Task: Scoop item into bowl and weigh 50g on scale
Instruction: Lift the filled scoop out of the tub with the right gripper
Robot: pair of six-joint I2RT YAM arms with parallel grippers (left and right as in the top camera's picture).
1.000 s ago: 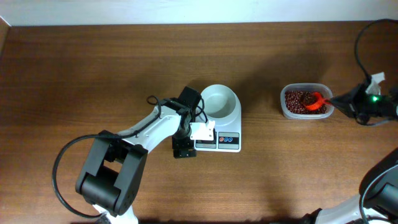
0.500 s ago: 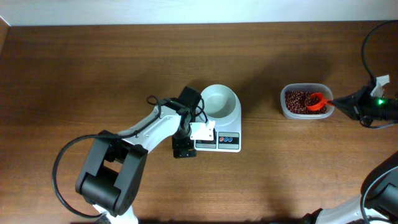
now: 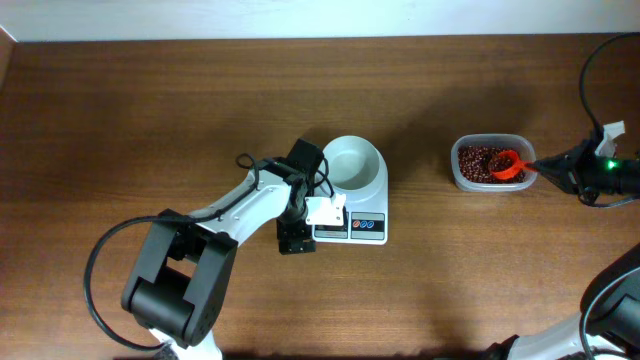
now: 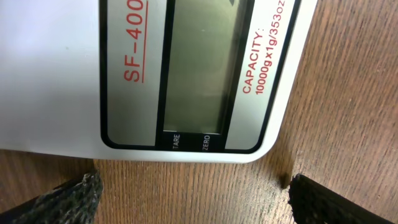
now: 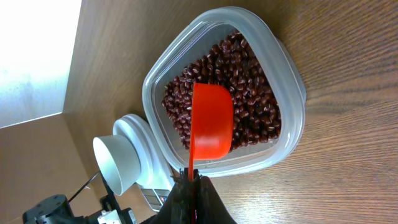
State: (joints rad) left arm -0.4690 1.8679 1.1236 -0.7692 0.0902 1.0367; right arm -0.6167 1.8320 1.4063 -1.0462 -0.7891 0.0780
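The right arm's jaws (image 5: 194,186) are shut tight on the thin handle of a red scoop (image 5: 211,121). Its cup sits over the red-brown beans (image 5: 249,93) at the near end of the clear plastic tub (image 5: 292,118), which stands on the counter (image 3: 150,120) well apart from the scale (image 3: 350,226). Whether the cup carries any beans cannot be told.

The white bowl (image 3: 352,162) sits on the scale's platform, behind the display and buttons. The left arm's jaws (image 4: 208,198) are spread wide and hold nothing, poised just off the scale's display edge, one black fingertip (image 4: 74,196) on either side of its rounded corner.
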